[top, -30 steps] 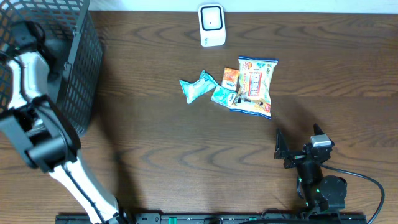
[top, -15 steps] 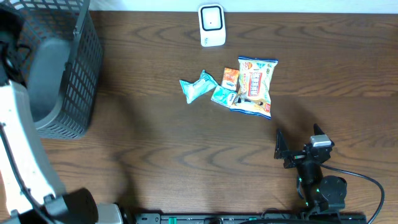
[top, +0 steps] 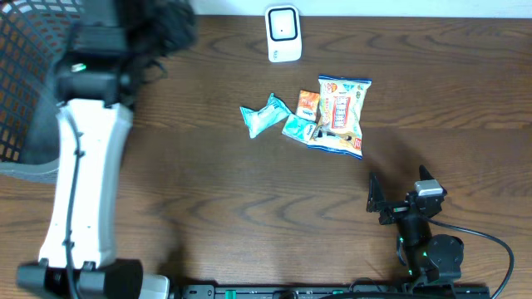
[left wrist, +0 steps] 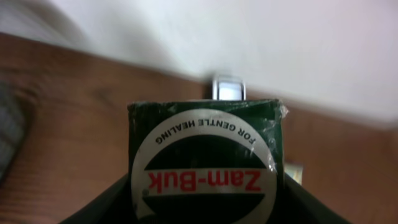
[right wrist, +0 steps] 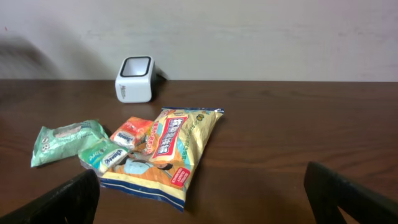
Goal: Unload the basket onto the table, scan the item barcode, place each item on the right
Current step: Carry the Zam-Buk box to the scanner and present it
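Wooden table (top: 249, 191), left arm (top: 83, 166) with green box (left wrist: 205, 163) now nearer the scanner (top: 283, 33).

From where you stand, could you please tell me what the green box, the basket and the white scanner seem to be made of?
The green box: probably printed cardboard, matte, with straight folded edges and a crushed corner. The basket: dark open mesh, plastic or coated wire; cannot tell which. The white scanner: smooth moulded plastic, with a dark window.
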